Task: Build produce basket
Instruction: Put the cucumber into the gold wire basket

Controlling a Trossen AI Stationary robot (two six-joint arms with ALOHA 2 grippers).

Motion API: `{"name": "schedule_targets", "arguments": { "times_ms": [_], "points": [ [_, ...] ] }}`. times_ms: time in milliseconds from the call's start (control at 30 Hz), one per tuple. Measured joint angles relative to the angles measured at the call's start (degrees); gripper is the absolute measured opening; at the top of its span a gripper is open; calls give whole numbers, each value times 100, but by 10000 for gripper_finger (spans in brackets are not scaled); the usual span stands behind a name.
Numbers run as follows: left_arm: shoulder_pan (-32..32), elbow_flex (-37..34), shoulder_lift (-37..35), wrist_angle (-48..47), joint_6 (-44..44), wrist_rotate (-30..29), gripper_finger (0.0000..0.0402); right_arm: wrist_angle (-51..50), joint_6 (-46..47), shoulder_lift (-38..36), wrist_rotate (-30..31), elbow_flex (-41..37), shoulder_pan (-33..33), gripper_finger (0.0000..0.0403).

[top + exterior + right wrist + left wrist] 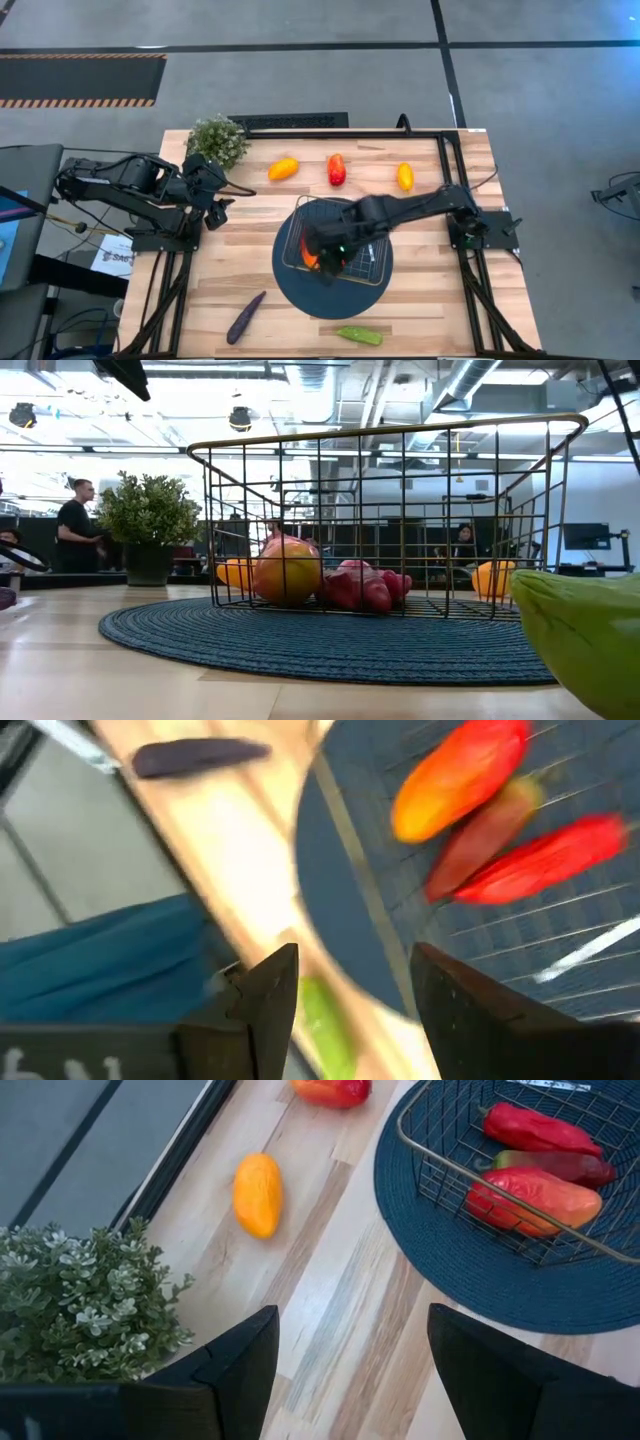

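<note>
The shallow silvery wire-mesh basket (338,243) is seated on the round dark-blue woven mat (290,275), holding three red-orange peppers (535,1195). The right gripper (328,262) is positioned above it, fingers parted and empty. The left gripper (216,212), likewise parted and empty, is parked beside the bushy green potted plant (217,139).

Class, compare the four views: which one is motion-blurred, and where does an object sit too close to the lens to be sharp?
Right wrist view: smeared throughout, the peppers in the basket streaked. Low view: the green vegetable looms soft at the lens, with bright ceiling lights behind. Left wrist view: crisp on the orange pepper. High view: evenly lit.
</note>
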Motion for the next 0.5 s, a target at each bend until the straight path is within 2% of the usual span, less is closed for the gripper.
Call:
{"name": "schedule_targets", "arguments": {
  "times_ms": [267, 367, 500],
  "points": [
    [1, 0, 1, 13, -37, 2, 240, -327, 1552, -77, 62, -73, 1187, 212],
    [1, 0, 0, 22, -124, 4, 240, -179, 2093, -69, 489, -73, 1682, 212],
    [2, 0, 2, 26, -167, 23, 240, 8, 2836, -69, 1343, -73, 2254, 212]
  ]
}}
